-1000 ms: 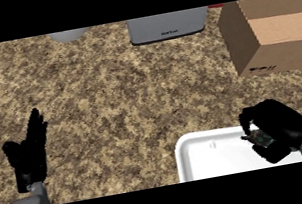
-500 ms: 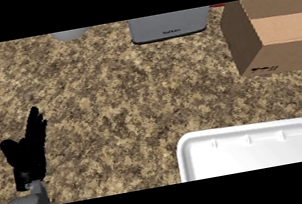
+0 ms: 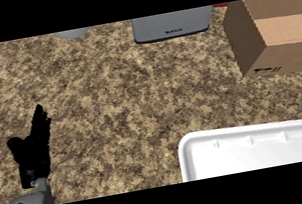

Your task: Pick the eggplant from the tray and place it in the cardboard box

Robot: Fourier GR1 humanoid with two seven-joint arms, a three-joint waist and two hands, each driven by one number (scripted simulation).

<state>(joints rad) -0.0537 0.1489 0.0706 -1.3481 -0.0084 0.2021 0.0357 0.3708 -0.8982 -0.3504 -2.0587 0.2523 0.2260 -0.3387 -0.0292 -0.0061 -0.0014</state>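
While the white tray (image 3: 257, 145) lay at the lower right of the speckled counter (image 3: 130, 92), nothing showed inside it; its bare white floor and raised rim were all that could be seen, and its near edge ran out of view. At the upper right stood the cardboard box (image 3: 280, 33), well apart from the tray, with its flaps open and brown inner walls showing; part of its lighter tan floor was in view, with nothing on it. No eggplant appeared anywhere in view. At the lower left rested the left hand (image 3: 33, 150), fingers straight and pointing up the counter, holding nothing. Along the far edge sat a grey appliance (image 3: 173, 24) and part of a pale grey round object (image 3: 73, 34).
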